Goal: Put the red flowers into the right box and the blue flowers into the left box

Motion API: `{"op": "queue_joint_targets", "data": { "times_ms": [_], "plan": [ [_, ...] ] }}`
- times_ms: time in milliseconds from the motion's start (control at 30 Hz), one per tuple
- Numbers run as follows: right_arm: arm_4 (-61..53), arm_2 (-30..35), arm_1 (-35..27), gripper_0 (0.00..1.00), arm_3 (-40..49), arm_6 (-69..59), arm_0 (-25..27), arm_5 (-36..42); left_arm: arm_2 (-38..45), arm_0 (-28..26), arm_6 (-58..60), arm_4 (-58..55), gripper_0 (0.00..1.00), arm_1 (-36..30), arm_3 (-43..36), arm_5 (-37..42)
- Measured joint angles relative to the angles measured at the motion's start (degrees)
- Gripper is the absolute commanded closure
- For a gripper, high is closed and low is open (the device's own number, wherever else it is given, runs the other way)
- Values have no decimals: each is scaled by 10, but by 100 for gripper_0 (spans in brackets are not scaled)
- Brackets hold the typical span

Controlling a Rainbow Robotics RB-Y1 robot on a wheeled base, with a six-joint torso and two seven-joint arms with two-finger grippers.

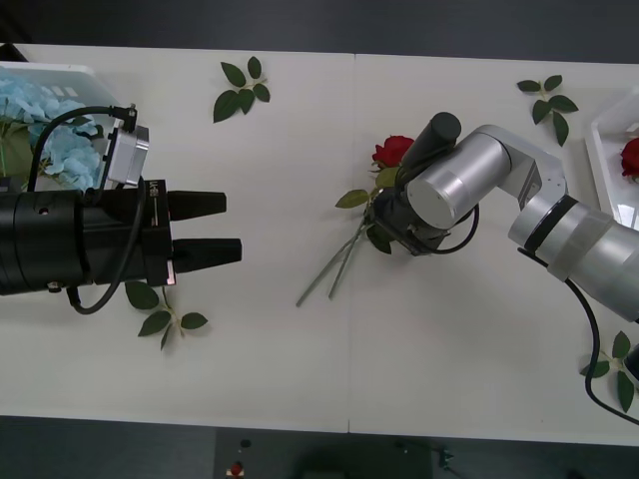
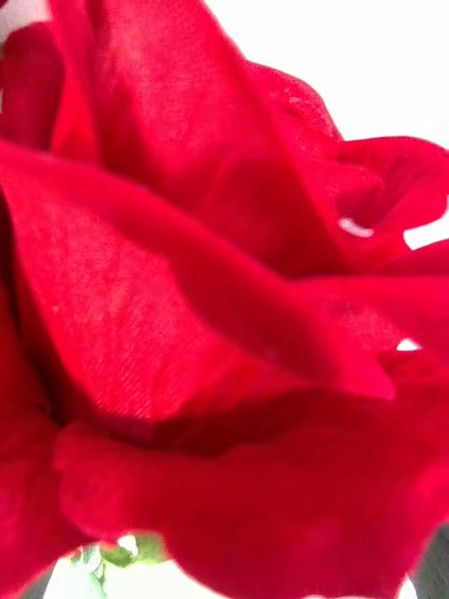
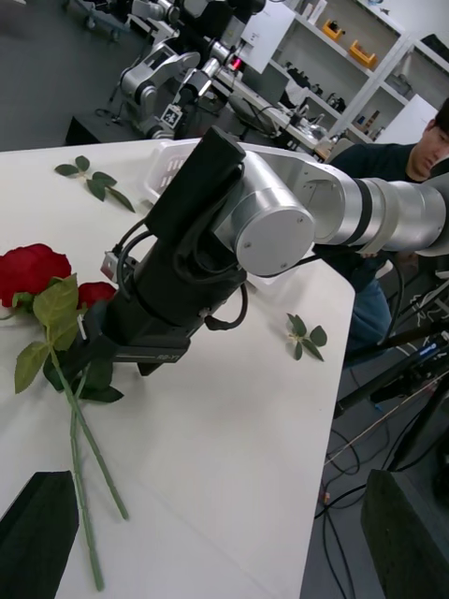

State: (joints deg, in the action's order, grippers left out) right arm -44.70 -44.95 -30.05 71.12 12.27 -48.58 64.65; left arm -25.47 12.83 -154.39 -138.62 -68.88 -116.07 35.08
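1. My left gripper (image 1: 205, 229) hovered beside the left box (image 1: 60, 72) of blue flowers (image 1: 45, 130), fingers apart, empty.
2. Right of it, my right gripper (image 1: 384, 222) sat down on the red flowers (image 1: 392, 151); its fingers were wide open.
3. Crossed stems risked snagging, dragging both roses.

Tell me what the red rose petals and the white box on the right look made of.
Red rose petals: likely woven fabric, matte; a fine weave grain shows up close. White rectangular box on the right: looks like moulded plastic, smooth, slightly glossy, with a rounded rim.
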Motion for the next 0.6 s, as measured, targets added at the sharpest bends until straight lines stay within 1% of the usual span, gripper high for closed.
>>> {"op": "queue_joint_targets", "data": {
  "times_ms": [33, 67, 100, 133, 167, 200, 233, 267, 300, 400, 600],
  "plan": [
    [0, 0, 0, 1, -2, 0, 0, 0, 0, 0, 0, 0, 12, 1, 2, 0],
    [0, 0, 0, 20, -7, 0, 0, 0, 0, 0, 0, 0, 12, 2, 4, 0],
    [0, 0, 2, 38, -14, 0, -1, 0, 0, 0, 0, 0, 12, 5, 7, 0],
    [0, 0, 4, 45, -22, 0, -2, 1, 0, 0, 0, 0, 12, 8, 11, 0],
    [0, 0, 8, 59, -32, 0, -5, 4, 0, 0, 0, 0, 12, 13, 15, 0],
    [0, 0, 12, 68, -43, 0, -8, 8, 0, 0, 0, 0, 12, 17, 19, 0],
    [0, 0, 17, 81, -53, 0, -12, 13, 0, 0, 0, 0, 12, 21, 21, 0],
    [1, 0, 20, 90, -60, 0, -17, 14, 0, 0, 0, 0, 12, 24, 22, 0],
    [2, 0, 24, 94, -67, 0, -21, 12, 0, 0, 0, 0, 12, 26, 22, 0],
    [5, 0, 33, 100, -77, 0, -28, 7, 0, 0, 0, 0, 12, 27, 22, 0],
    [4, 0, 35, 100, -77, 0, -29, 7, 0, 0, 0, 0, 12, 27, 22, 0]
  ]
}}
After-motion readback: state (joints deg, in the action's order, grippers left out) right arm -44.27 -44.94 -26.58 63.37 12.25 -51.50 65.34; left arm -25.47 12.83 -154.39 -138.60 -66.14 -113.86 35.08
